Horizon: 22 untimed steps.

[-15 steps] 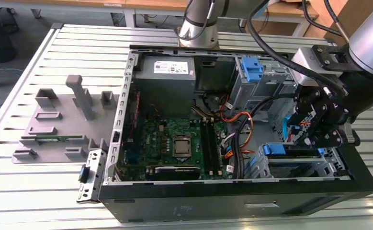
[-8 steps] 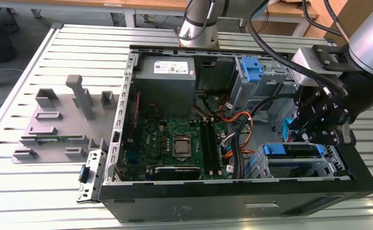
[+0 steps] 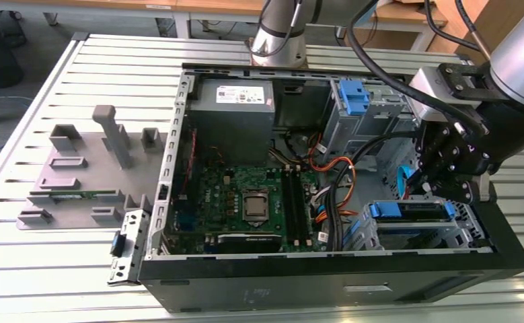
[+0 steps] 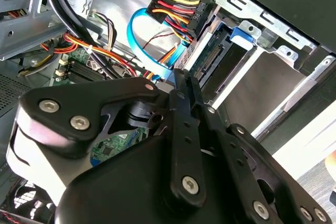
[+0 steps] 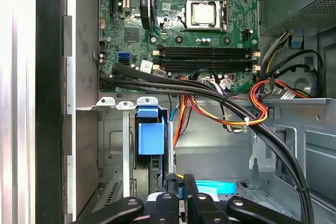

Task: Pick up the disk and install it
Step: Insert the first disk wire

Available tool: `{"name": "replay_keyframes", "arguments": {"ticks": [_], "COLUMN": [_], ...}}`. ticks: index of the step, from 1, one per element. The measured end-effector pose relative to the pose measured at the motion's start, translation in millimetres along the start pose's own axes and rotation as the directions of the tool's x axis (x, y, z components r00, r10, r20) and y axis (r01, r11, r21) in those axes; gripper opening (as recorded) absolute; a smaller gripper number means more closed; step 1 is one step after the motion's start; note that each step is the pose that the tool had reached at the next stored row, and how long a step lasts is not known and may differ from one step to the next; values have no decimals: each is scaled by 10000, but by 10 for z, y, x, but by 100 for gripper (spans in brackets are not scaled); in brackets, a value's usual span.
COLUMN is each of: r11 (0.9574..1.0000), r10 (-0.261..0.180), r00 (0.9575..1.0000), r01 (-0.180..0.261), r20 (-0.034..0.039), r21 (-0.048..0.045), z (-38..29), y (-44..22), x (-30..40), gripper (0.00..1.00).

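The computer case (image 3: 333, 269) lies open on the slatted desk (image 3: 28, 269), with the motherboard (image 3: 243, 202) exposed in its middle and the grey power supply (image 3: 235, 101) at the far end. The gripper (image 3: 441, 182) hangs over the corner of the case on the exterior view's right, just above the drive cage (image 3: 414, 229). The disk (image 3: 414, 212), with its blue bracket, sits in that cage, close under the gripper; its connector edge and blue tab (image 4: 242, 34) appear in the second wrist view, seated between the metal rails. In the first wrist view the gripper (image 5: 181, 200) points down beside a blue latch (image 5: 150, 137), and a light blue cable (image 5: 215, 187) runs close by its tips. The jaws look pressed nearly together, with the thin blue cable at their tips, though whether they pinch it I cannot tell. A bundle of red, yellow and orange wires (image 5: 252, 108) crosses the case near the computer's black cables (image 5: 210, 95). A grey fixture (image 3: 82, 168) rests on the desk, well apart on the exterior view's left.
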<state>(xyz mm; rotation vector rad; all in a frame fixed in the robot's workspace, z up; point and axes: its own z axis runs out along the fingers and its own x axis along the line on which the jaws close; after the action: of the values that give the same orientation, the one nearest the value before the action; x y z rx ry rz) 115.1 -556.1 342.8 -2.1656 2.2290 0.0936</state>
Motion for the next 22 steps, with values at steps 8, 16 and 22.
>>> {"name": "replay_keyframes", "arguments": {"ticks": [8,16,22], "r11": [10000,10000,10000], "r10": [0,0,0], "r00": [10000,10000,10000], "r01": [0,0,0], "r20": [0,1,1], "r21": [0,0,0], "z": [1,-2,-6], "y": [0,-1,-5], "x": [0,53,126], "gripper": [16,16,16]}}
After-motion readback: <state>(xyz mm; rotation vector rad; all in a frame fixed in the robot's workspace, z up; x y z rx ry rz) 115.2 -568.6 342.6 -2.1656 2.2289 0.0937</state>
